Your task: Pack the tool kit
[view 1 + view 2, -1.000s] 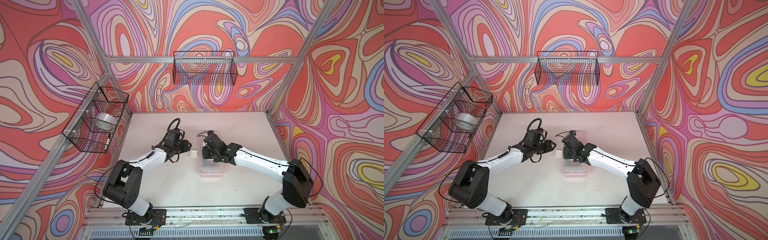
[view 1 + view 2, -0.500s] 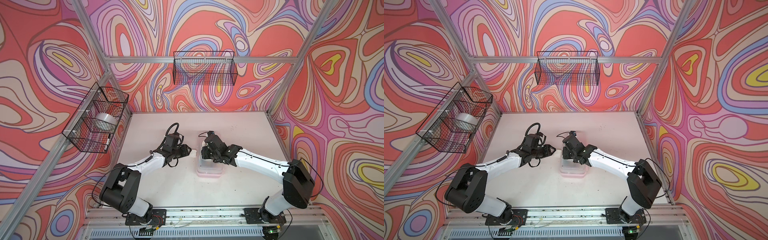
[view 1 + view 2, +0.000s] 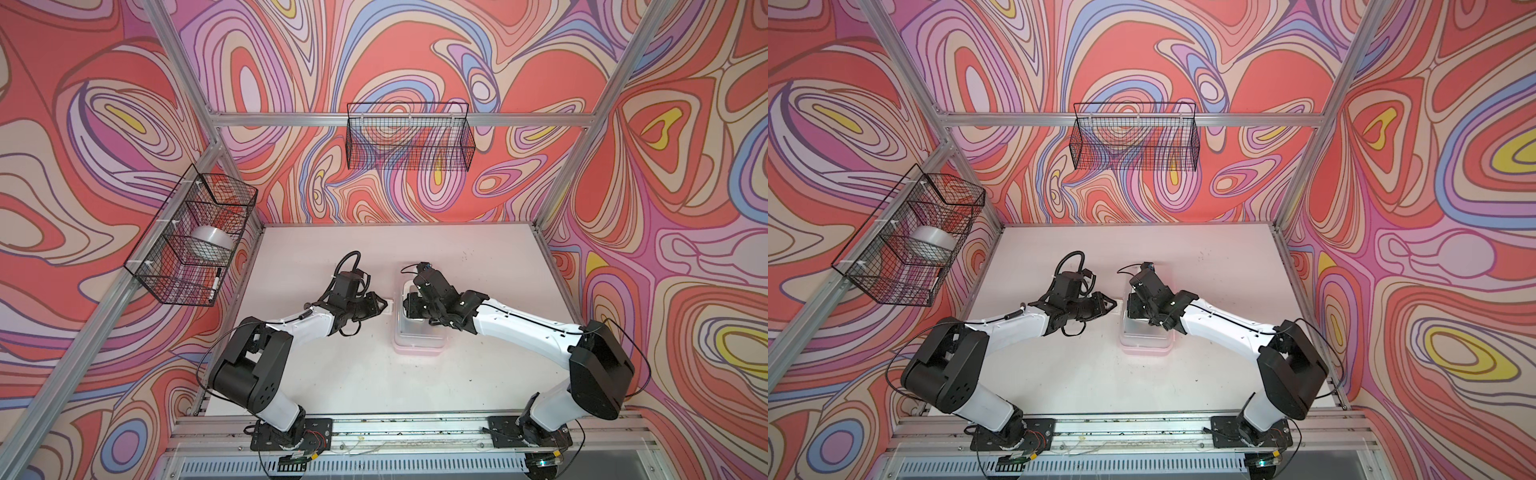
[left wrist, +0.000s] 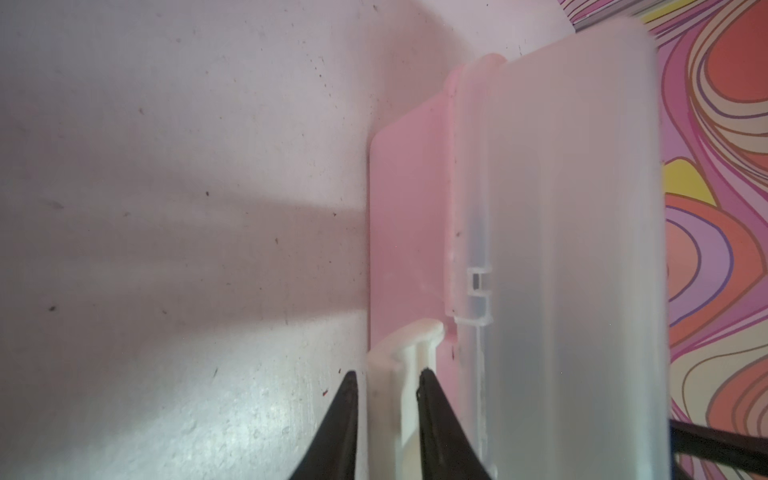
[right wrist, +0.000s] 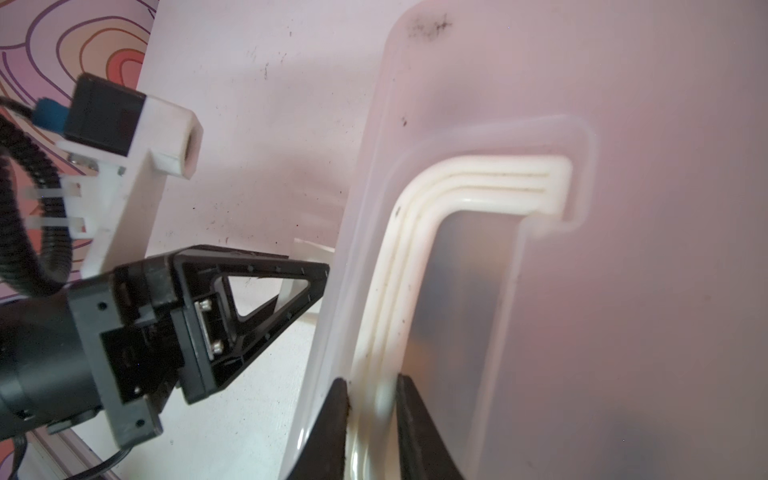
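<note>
The right hand (image 5: 370, 380) clamps the pink-based, clear-lidded plastic case's (image 3: 419, 336) white handle (image 5: 478, 187), left hand (image 4: 386, 371) straddling its left-side white latch (image 4: 399, 345), grip unclear.

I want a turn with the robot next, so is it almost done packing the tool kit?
Nearly, I think. Done: the clear lid sits on the pink base, and no loose tools show on the table. In hand: the right gripper holds the white handle; the left gripper straddles the white side latch. Left: probably snapping that latch shut. The lid is cloudy, so what's inside is hidden.
</note>
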Controlling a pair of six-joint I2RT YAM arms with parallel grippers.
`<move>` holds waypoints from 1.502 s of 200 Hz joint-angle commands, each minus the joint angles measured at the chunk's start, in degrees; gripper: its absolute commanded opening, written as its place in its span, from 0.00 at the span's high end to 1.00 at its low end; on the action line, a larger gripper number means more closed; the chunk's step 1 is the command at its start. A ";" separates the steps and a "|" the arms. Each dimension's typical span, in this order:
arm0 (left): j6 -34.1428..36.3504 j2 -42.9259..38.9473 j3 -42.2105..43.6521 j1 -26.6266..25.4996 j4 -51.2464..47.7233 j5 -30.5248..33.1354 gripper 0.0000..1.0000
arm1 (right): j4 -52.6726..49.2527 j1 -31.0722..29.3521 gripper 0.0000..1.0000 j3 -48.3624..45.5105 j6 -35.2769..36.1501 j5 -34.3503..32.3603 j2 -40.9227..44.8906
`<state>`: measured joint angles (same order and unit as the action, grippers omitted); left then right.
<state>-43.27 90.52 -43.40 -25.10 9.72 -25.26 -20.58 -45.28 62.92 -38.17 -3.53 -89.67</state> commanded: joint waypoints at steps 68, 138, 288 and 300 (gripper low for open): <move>-1.32 -0.50 0.93 -0.12 1.70 -0.87 1.00 | -12.75 1.56 0.80 -4.03 0.72 -1.30 -1.48; -0.51 -4.49 0.09 -0.12 -1.60 -0.64 0.92 | -12.08 2.29 0.80 -4.99 0.95 -1.22 -1.26; -3.40 -7.41 2.34 -0.33 3.64 -5.57 0.73 | -11.67 2.57 0.81 -4.84 0.63 -1.13 -2.49; -3.49 -7.63 2.48 -0.32 3.73 -5.64 0.73 | -11.69 2.56 0.81 -4.80 0.71 -1.08 -2.60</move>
<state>-45.78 84.23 -41.67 -25.45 11.53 -29.61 -20.16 -44.25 61.65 -38.28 -0.99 -88.62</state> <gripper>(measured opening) 0.273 0.190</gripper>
